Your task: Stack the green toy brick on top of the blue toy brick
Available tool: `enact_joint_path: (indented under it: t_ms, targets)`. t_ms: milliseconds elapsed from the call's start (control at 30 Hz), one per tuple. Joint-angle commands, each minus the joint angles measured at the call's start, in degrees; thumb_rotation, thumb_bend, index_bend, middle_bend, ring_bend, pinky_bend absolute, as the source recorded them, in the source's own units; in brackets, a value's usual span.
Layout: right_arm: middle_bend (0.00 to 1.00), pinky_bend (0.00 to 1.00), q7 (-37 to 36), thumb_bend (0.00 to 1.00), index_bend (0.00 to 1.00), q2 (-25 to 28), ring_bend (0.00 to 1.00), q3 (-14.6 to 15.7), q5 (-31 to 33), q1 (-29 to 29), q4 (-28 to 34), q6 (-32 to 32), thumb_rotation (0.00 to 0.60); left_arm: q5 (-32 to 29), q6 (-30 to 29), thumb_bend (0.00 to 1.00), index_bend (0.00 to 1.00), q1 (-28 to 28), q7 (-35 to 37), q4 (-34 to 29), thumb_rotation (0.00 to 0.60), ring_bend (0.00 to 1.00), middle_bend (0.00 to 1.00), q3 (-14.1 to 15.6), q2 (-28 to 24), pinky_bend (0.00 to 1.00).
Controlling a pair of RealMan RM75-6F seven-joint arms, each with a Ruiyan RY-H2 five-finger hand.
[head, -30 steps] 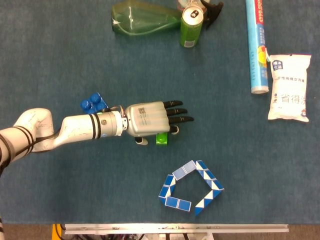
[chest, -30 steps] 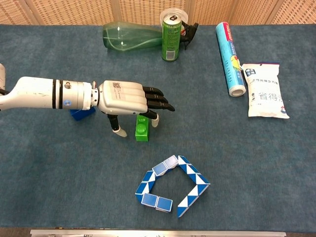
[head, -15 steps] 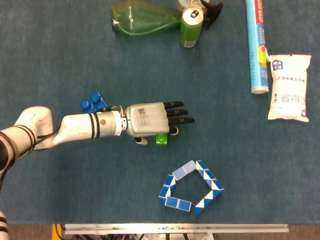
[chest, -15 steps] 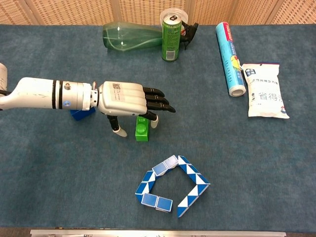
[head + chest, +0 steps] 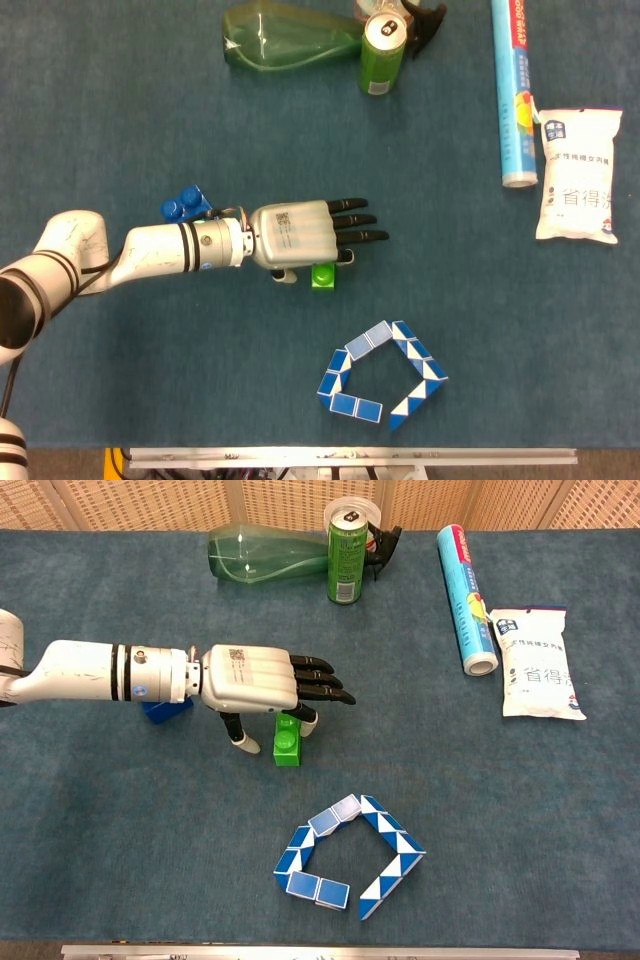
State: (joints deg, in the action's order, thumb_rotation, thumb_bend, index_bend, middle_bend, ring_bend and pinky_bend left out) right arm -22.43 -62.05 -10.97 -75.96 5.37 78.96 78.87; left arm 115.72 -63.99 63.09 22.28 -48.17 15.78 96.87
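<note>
In the head view, the left robot hand (image 5: pixel 300 236) hovers palm-down with fingers extended, holding nothing; the green toy brick (image 5: pixel 324 275) lies just beneath its fingertips, and the blue toy brick (image 5: pixel 186 205) sits behind its wrist. In the chest view, thumb and fingers straddle the green toy brick's long axis on the worktop (image 5: pixel 520 830), not yet gripping.

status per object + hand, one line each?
left hand: palm down over the green brick, fingers spread, thumb hanging beside it, no grip visible
green toy brick: on the table, unstacked
blue toy brick: on the table, partly hidden by the left forearm
spray bottle: lying on its side
green can: upright
tube: lying flat
white packet: lying flat
snake puzzle: bent into an open loop
right hand: not in view
</note>
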Motion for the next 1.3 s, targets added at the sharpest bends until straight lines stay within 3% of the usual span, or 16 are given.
enact_joint_path:
  t_ms: [33, 433, 967, 1300]
  targets:
    - [0.43, 0.41, 0.0, 0.24, 0.43, 0.0, 0.33, 0.0, 0.0, 0.0, 0.0, 0.0, 0.600, -0.2, -0.2, 0.14, 0.40, -0.2, 0.2, 0.6, 0.600, 0.00, 0.00, 0.3, 0.3, 0.05]
    - [0.43, 0.41, 0.0, 0.24, 0.43, 0.0, 0.33, 0.0, 0.2, 0.1, -0.1, -0.4, 0.600, -1.0, -0.7, 0.14, 0.46, -0.6, 0.8, 0.8, 0.600, 0.00, 0.00, 1.0, 0.4, 0.05]
    - [0.43, 0.41, 0.5, 0.24, 0.43, -0.2, 0.33, 0.2, 0.0, 0.6, -0.1, -1.2, 0.600, -4.4, 3.2, 0.14, 0.47, -0.5, -5.4, -9.8, 0.600, 0.00, 0.00, -0.2, -6.0, 0.05]
    - [0.43, 0.41, 0.5, 0.24, 0.43, -0.1, 0.33, 0.1, 0.1, 0.5, 0.0, -1.0, 0.600, -4.9, 4.4, 0.14, 0.47, -0.4, -5.6, -11.0, 0.600, 0.00, 0.00, -0.8, -4.9, 0.05]
